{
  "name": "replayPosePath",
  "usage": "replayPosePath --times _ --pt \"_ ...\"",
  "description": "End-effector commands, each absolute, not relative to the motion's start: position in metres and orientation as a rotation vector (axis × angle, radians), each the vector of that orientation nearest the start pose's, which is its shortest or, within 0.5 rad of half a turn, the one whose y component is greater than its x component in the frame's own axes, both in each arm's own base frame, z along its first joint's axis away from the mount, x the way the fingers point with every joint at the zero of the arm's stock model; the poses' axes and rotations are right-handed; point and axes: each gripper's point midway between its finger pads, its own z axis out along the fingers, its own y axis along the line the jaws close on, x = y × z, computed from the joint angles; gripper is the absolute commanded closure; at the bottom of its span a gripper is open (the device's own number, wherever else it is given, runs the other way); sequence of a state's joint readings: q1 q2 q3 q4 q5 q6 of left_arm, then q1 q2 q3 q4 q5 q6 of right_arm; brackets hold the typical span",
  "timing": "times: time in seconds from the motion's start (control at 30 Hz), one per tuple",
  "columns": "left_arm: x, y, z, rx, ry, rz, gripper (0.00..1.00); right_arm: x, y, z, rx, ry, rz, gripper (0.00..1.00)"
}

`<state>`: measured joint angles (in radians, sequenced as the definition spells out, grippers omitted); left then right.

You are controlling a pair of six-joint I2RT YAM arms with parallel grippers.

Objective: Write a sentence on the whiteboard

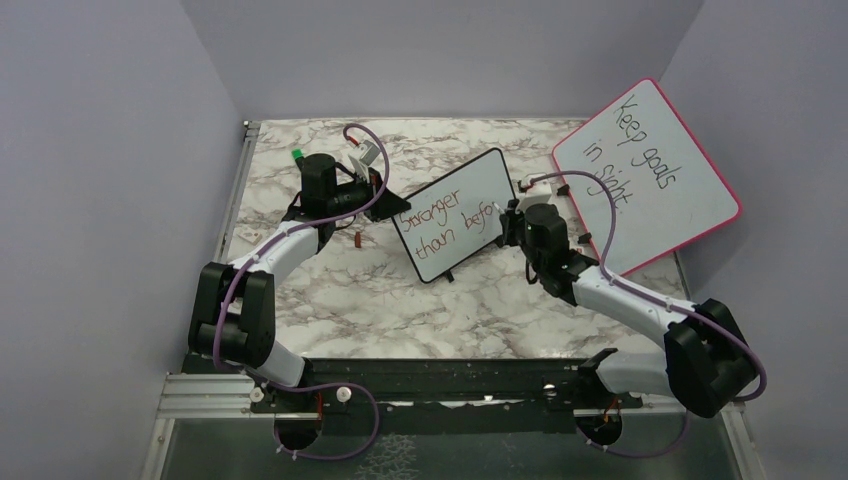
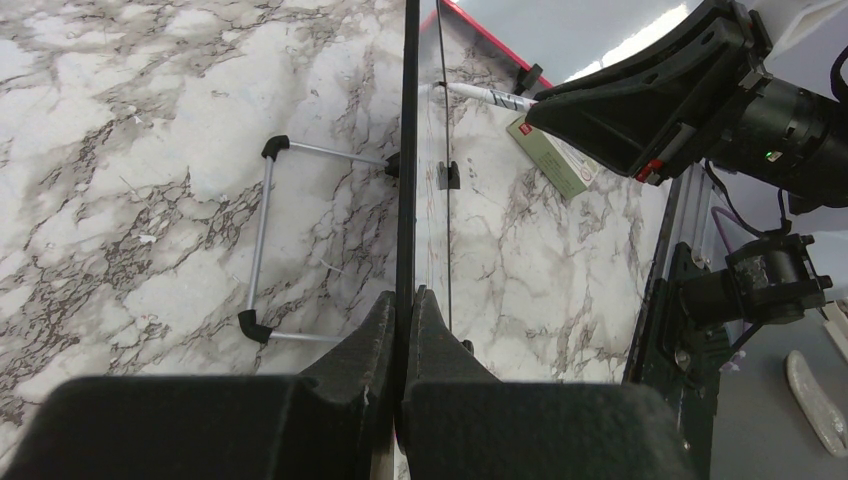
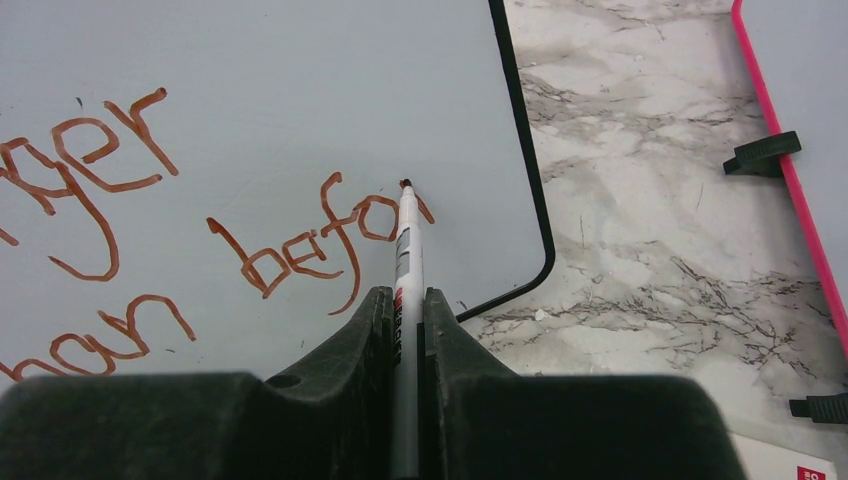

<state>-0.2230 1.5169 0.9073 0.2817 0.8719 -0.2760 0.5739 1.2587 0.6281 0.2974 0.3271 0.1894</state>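
Clamped in near-shut right gripper (image 3: 407,298): marker (image 3: 408,240), tip on whiteboard (image 3: 300,90) at end of sentence (image 3: 300,258); blank strip lies right of tip; board edge pinched by shut left gripper (image 2: 403,300)

Left arm (image 1: 285,245) and right arm (image 1: 630,300): white links, black joint housings, purple cables (image 1: 597,200). Left gripper (image 2: 404,293): black wedge-shaped fingers (image 2: 358,345). Green spot (image 1: 297,155) by left wrist, possibly an indicator.

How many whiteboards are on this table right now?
2. The small black-framed white rectangular whiteboard is mid-table, its edge pinched by the left gripper. The larger pink-framed whiteboard with black handwriting sits at the far right. None appears hidden.
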Motion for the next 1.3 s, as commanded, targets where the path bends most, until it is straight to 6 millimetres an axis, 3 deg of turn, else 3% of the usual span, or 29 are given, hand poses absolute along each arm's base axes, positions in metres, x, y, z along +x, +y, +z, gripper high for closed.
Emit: replayPosePath --times 0.0,0.37,1.0,1.27 --pt "0.351 -0.218 0.153 0.538 1.990 -1.104 1.00 0.362 0.177 0.163 -0.151 1.851 0.233 0.99" --pt "0.352 -0.218 0.154 0.542 1.988 -1.103 1.00 0.369 0.172 0.161 -0.128 1.846 0.193 0.99" --pt "0.351 -0.217 0.153 0.534 1.994 -1.093 1.00 0.373 0.166 0.174 -0.102 1.805 0.189 0.99" --pt "0.352 -0.216 0.154 0.527 1.998 -1.082 1.00 0.365 0.147 0.169 -0.062 1.826 0.129 0.99"
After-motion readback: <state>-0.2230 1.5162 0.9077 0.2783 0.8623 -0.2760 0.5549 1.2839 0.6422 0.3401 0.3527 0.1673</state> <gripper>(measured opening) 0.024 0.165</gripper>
